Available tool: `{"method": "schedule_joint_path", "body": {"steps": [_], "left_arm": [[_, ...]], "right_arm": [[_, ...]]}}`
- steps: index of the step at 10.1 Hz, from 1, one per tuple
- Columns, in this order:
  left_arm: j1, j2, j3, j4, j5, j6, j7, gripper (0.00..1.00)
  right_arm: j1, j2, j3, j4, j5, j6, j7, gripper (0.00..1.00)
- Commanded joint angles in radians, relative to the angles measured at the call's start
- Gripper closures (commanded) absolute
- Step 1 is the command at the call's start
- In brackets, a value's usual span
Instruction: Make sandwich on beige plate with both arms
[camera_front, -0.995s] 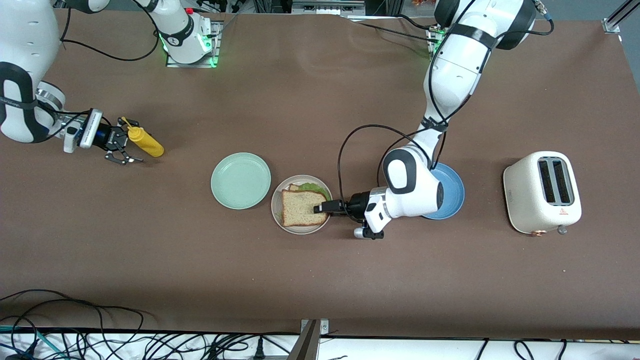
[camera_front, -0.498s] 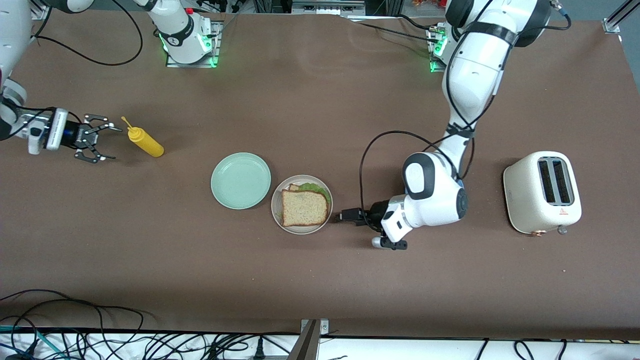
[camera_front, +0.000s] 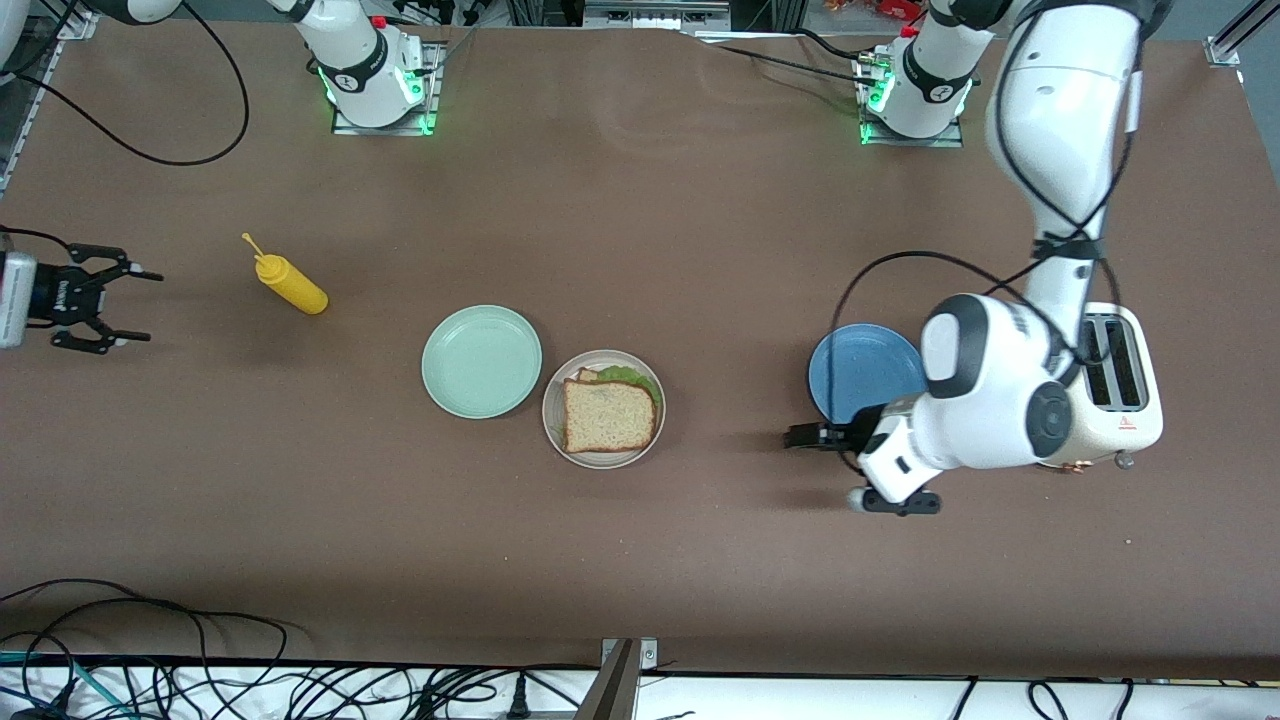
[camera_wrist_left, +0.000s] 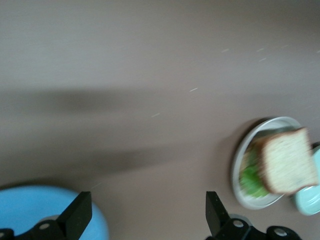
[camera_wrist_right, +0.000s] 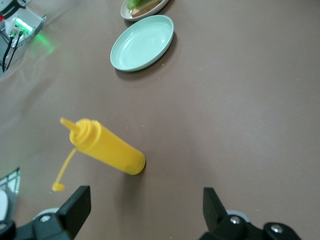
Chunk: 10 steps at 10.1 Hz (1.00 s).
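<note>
The sandwich (camera_front: 608, 414) lies on the beige plate (camera_front: 553, 422) mid-table: a tan bread slice on top, green lettuce showing at the farther edge, a second slice under it. The left wrist view shows the sandwich (camera_wrist_left: 287, 161) on its plate (camera_wrist_left: 238, 165) too. My left gripper (camera_front: 806, 437) is open and empty, raised well above bare table beside the blue plate (camera_front: 862, 366), well clear of the sandwich. My right gripper (camera_front: 125, 303) is open and empty at the right arm's end of the table, apart from the yellow bottle (camera_front: 287, 284).
A mint green plate (camera_front: 481, 360) touches the beige plate toward the right arm's end. A white toaster (camera_front: 1112, 375) stands at the left arm's end, partly covered by the left arm. The yellow bottle (camera_wrist_right: 107, 147) lies on its side, cap dangling. Cables run along the nearest table edge.
My left gripper has pulled away toward the left arm's end, uncovering the blue plate. My right gripper has backed away from the yellow bottle.
</note>
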Motion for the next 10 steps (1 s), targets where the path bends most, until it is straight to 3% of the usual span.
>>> {"method": "schedule_joint_path", "body": {"steps": [1,4,8,9,10], "left_arm": [[0.044,-0.061,-0.007,-0.021,0.194,-0.149,-0.022,0.00],[0.115,-0.133,-0.007,-0.020,0.350,-0.314,-0.005,0.00],[0.162,-0.242,-0.001,-0.017,0.408,-0.471,0.004,0.00],[0.164,-0.265,-0.003,-0.017,0.433,-0.494,0.004,0.00],[0.164,-0.288,-0.001,-0.017,0.436,-0.523,0.004,0.00]], "right_arm": [[0.001,0.007,0.006,0.140,-0.049,-0.106,0.202,0.01],[0.016,0.007,0.007,0.266,-0.047,-0.163,0.429,0.01],[0.110,0.006,0.004,0.387,-0.073,-0.181,0.742,0.01],[0.137,-0.006,0.012,0.397,-0.092,-0.175,0.840,0.01],[0.142,-0.031,0.059,0.400,-0.136,-0.165,0.951,0.00]]}}
